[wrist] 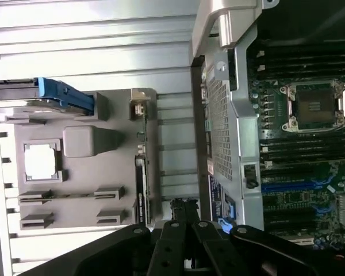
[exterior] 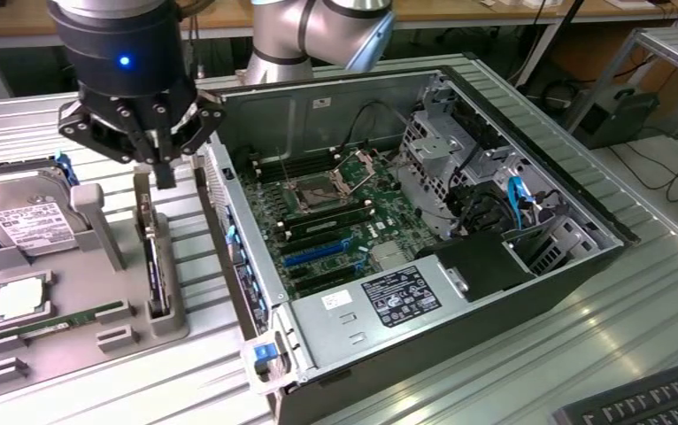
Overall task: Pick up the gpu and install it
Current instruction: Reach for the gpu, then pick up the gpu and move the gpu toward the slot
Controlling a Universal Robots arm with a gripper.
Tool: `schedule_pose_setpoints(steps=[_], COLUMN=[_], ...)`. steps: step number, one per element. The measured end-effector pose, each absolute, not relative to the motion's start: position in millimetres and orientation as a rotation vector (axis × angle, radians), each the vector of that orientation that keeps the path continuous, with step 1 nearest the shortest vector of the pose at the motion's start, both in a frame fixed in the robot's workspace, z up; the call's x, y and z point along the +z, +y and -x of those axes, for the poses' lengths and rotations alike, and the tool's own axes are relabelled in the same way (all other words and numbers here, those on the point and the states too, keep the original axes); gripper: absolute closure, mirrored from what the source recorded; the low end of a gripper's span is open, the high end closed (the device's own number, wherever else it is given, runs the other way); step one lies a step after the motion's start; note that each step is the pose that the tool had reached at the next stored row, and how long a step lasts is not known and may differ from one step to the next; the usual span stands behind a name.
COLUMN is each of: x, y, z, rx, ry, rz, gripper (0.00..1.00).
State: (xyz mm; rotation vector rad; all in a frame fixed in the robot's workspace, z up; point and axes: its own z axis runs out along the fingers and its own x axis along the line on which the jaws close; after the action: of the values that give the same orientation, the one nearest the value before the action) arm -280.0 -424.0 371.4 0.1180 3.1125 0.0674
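We see the hand [exterior: 165,177], pressed together and empty, hovering at upper left just above the gpu [exterior: 154,257], which stands on edge in its grey holder [exterior: 85,274] on the counter [exterior: 197,372], seemingly so its top edge can be pinched.

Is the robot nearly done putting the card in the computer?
Not yet. Nothing is done: the card stands on edge in its gray tray. The gripper hangs over it, fingers shut, holding nothing. Lifting it and fitting it into the open computer are left.
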Motion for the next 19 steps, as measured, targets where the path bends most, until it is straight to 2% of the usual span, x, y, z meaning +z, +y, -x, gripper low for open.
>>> schedule_pose_setpoints(steps=[4,16,17,18,19], x=[366.2,366.2,366.2,366.2,366.2], y=[-423.8,-423.8,-423.8,-423.8,-423.8], z=[298.6,298.7,298.7,298.7,298.7], rx=[0.058,0.055,0.055,0.055,0.055], ry=[3.112,3.112,3.112,3.112,3.112], rz=[-0.118,-0.118,-0.118,-0.118,-0.118], gripper=[0.89,0.89,0.83,0.83,0.76])
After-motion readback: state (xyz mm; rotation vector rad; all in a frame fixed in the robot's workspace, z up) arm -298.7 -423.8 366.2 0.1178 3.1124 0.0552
